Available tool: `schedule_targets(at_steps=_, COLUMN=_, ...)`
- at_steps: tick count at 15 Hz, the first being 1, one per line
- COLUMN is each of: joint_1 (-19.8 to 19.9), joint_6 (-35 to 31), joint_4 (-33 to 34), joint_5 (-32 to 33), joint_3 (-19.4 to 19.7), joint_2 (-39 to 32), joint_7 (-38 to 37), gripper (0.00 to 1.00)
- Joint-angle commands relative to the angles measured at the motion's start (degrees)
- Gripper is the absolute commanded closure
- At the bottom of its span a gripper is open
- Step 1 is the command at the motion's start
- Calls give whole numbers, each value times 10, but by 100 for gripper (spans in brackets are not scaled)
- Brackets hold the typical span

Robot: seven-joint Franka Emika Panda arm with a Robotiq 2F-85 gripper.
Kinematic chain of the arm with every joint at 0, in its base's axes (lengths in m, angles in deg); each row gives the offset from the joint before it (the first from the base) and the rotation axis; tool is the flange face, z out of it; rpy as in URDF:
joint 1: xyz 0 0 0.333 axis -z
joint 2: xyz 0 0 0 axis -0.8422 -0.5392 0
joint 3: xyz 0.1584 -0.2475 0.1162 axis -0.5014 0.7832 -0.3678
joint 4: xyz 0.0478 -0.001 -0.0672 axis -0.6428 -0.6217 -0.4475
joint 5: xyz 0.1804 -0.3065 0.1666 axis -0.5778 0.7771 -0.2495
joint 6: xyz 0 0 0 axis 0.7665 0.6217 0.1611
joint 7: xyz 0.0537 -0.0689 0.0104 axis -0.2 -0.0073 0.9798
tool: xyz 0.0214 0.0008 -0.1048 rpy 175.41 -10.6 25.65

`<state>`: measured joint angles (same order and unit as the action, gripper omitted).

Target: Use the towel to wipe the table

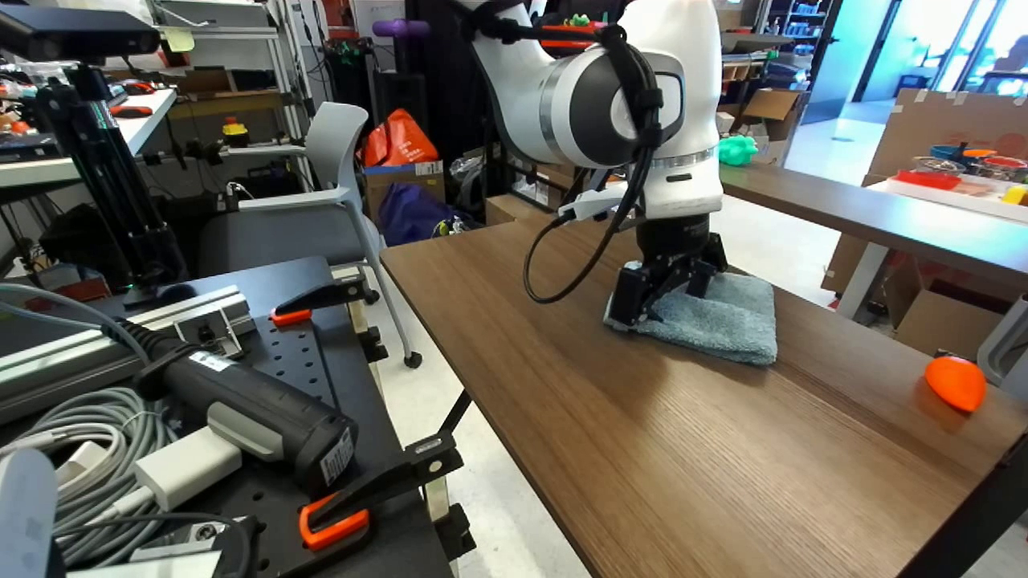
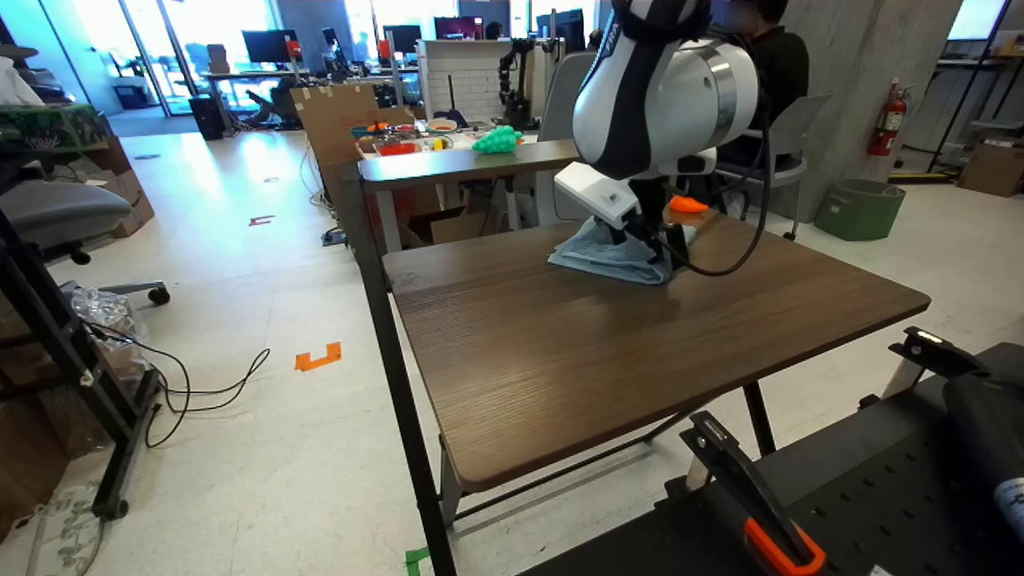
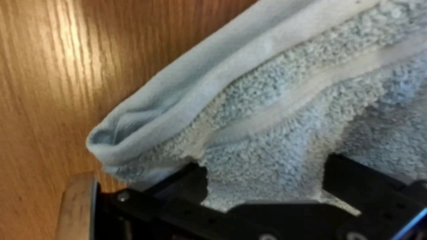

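Observation:
The blue-grey towel (image 1: 735,325) lies folded on the brown wood-grain table (image 1: 530,321). It shows in both exterior views, humped around my gripper in an exterior view (image 2: 604,258). My gripper (image 1: 668,301) points down onto the cloth near one end. From the wrist, the towel (image 3: 283,86) runs diagonally, its hemmed edge and looped corner lying on the table (image 3: 46,100). Cloth fills the gap at my gripper (image 3: 265,161), its pile bulging against both dark fingers (image 3: 186,183), which stand fully open. The fingertips themselves are sunk in the cloth.
An orange object (image 1: 956,384) sits on the same table, beyond the towel. Alongside runs a second table with a green object (image 1: 736,150). A black cart with clamps (image 1: 377,490) and a black handheld tool (image 1: 249,405) stands near the table's long edge.

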<state>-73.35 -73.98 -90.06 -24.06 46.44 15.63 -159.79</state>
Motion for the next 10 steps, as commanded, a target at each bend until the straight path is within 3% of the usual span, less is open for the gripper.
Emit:
schedule_targets(at_steps=1, joint_1=8, joint_6=1, joint_4=2, joint_5=12, joint_3=-7, joint_2=0, joint_7=-7, gripper=0)
schedule_targets(at_steps=6, joint_1=-8, joint_6=76, joint_4=68, joint_5=24, joint_3=24, joint_2=-36, joint_7=-65, gripper=0)
schedule_targets(at_steps=10, joint_1=49, joint_6=117, joint_4=131, joint_5=18, joint_3=11, joint_2=-63, joint_7=-80, gripper=0)
